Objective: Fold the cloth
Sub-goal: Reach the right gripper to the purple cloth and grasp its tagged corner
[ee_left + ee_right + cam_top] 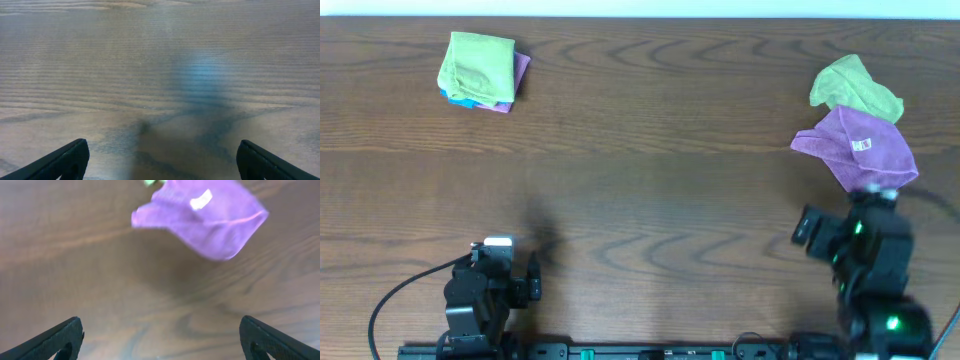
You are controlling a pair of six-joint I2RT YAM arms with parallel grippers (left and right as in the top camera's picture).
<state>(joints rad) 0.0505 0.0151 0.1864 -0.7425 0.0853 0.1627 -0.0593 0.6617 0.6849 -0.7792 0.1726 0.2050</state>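
A crumpled purple cloth (857, 147) with a white label lies at the right of the wooden table; it also shows at the top of the right wrist view (202, 217). A crumpled green cloth (853, 87) lies just behind it, touching it. My right gripper (160, 340) is open and empty, just in front of the purple cloth, above bare wood. My left gripper (160, 162) is open and empty over bare table at the front left, far from the cloths.
A stack of folded cloths (480, 70), green on top with purple and blue beneath, lies at the far left. Both arm bases (485, 300) (870, 270) stand at the table's front edge.
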